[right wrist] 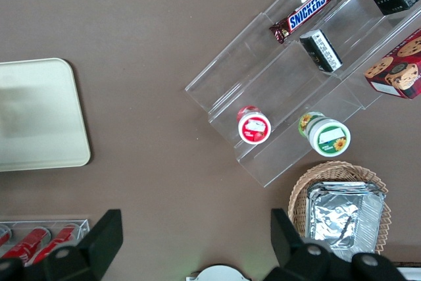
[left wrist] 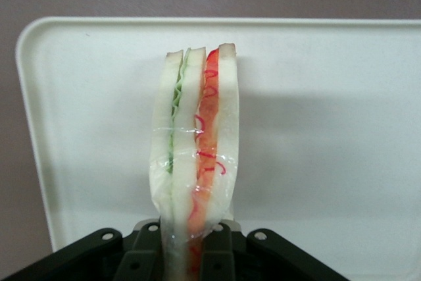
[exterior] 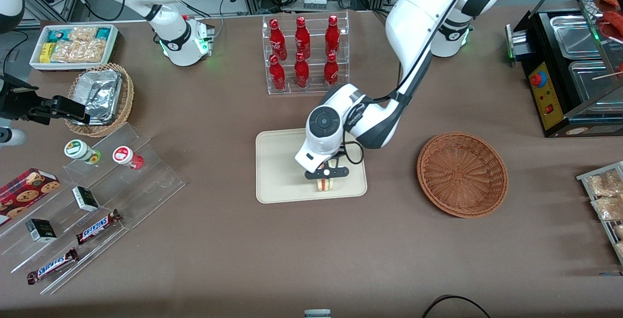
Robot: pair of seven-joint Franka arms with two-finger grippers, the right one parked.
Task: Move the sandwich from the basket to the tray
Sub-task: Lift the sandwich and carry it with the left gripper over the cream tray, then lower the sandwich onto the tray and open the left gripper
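The sandwich (exterior: pixel 325 183), a plastic-wrapped wedge of pale bread with green and red-orange filling (left wrist: pixel 197 143), is held over the cream tray (exterior: pixel 277 172) near the tray's edge closest to the front camera. My gripper (exterior: pixel 326 174) is shut on the sandwich, its black fingers (left wrist: pixel 141 255) pressing the wedge from both sides. In the left wrist view the tray (left wrist: pixel 329 129) fills the background beneath the sandwich. The reddish-brown woven basket (exterior: pixel 462 174) stands empty on the table beside the tray, toward the working arm's end.
A clear rack of red bottles (exterior: pixel 304 55) stands farther from the front camera than the tray. Toward the parked arm's end are a tan wicker basket with foil containers (exterior: pixel 103 95), a white snack bin (exterior: pixel 73 45) and an acrylic display of candy bars (exterior: pixel 97 196). A black warmer (exterior: pixel 569 69) stands at the working arm's end.
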